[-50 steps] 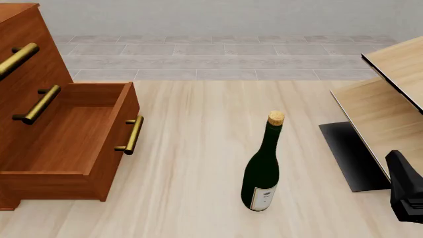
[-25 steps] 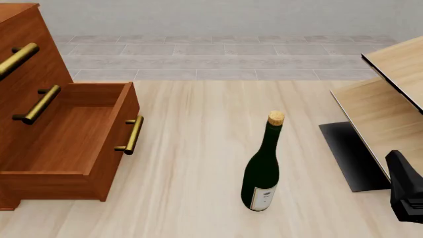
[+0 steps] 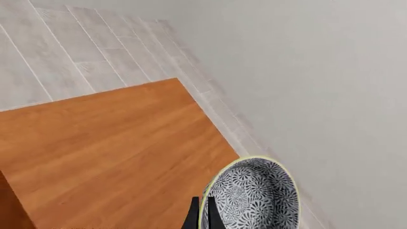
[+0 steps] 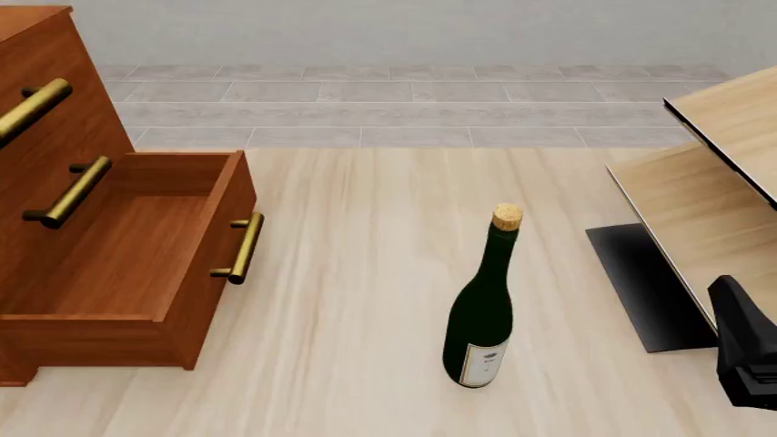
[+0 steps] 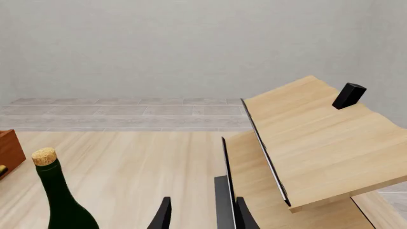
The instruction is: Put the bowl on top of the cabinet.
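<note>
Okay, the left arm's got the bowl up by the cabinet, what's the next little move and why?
Probably carry the bowl further in over the cabinet top before lowering. In the left wrist view the left gripper pinches the bowl's rim with its fingers, and the bowl hangs over the wooden top, near its edge. Releasing here would likely drop it close to the edge.

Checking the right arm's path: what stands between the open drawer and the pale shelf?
Only the bottle, upright on the table, in the front view.

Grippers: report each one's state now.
Left gripper: fingers shut on the bowl rim, over the cabinet top.
Right gripper: open, holding nothing.
</note>
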Tool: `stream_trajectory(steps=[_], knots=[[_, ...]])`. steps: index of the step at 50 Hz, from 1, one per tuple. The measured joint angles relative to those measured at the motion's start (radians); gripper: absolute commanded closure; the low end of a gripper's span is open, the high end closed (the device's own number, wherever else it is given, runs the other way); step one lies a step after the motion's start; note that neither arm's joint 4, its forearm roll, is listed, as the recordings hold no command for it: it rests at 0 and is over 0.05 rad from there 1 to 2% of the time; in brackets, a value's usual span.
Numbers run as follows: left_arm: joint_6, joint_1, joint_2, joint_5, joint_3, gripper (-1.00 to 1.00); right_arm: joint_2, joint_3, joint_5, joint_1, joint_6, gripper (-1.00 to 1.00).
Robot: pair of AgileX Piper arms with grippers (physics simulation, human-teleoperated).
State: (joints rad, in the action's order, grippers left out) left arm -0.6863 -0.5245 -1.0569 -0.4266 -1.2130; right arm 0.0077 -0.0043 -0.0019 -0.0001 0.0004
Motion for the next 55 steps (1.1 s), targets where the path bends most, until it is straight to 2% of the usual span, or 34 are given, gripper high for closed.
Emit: stream_trajectory(steps=[31,55], knots=[[-0.063,-0.047,-0.048,-0.010,0.026,1.00,0.000,0.000,0.000,0.000,0.000,-1.00],[-0.062,-0.089,-0.087,0.005,0.046,1.00,0.000,0.000,0.000,0.000,0.000,-1.00]])
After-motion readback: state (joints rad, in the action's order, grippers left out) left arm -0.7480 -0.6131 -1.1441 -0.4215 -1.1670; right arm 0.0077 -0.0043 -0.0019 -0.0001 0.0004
